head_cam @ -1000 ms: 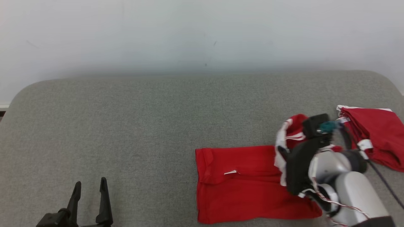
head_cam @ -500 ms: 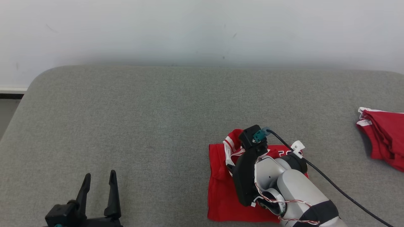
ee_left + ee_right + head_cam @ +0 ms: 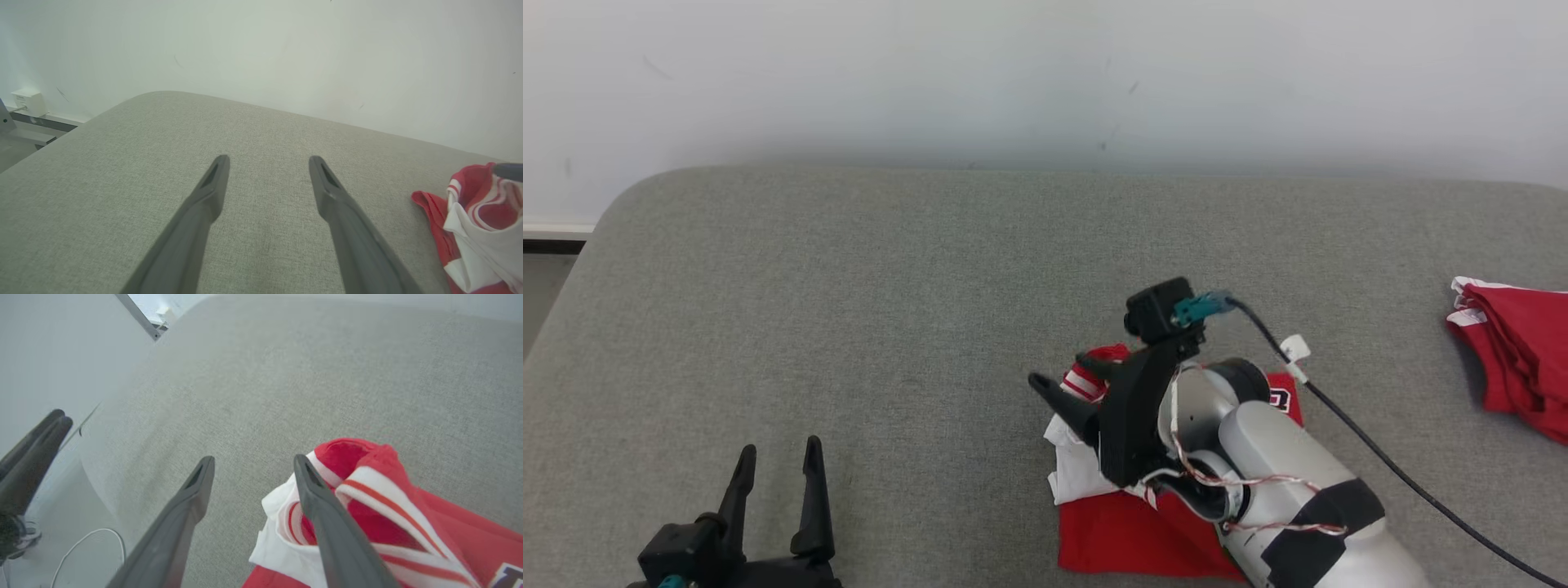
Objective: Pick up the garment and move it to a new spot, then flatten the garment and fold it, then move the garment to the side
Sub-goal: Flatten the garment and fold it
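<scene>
**mk_77:** What was closest to the camera?

**dex:** The left gripper (image 3: 780, 447), down at the front edge of the grey pad (image 3: 890, 286), toward its left corner. Its fingers were spread wide with nothing between them, just pad fabric underneath. The left wrist view looked the same.

**mk_77:** And the garment?

**dex:** The garment (image 3: 1127, 539) was by the front edge too, right of the middle. There was a flat red layer underneath, with a bunched heap of white and red-striped cloth piled on its left end. The right gripper (image 3: 1058, 367) was at that heap, pointing toward the pad's left side. Its jaws were wide apart and not gripping anything. In the right wrist view one finger (image 3: 327, 522) crossed in front of the bunched cloth and the other was over the pad. I couldn't tell whether it actually touched the cloth. The pale forearm (image 3: 1290, 482) covered most of the garment's right half.

**mk_77:** Anything further back?

**dex:** Another red cloth (image 3: 1515, 351) with white trim lay at the right edge, well apart from the garment. Behind that the pad ran up to its rounded far edge, then a pale wall (image 3: 1045, 82).
</scene>
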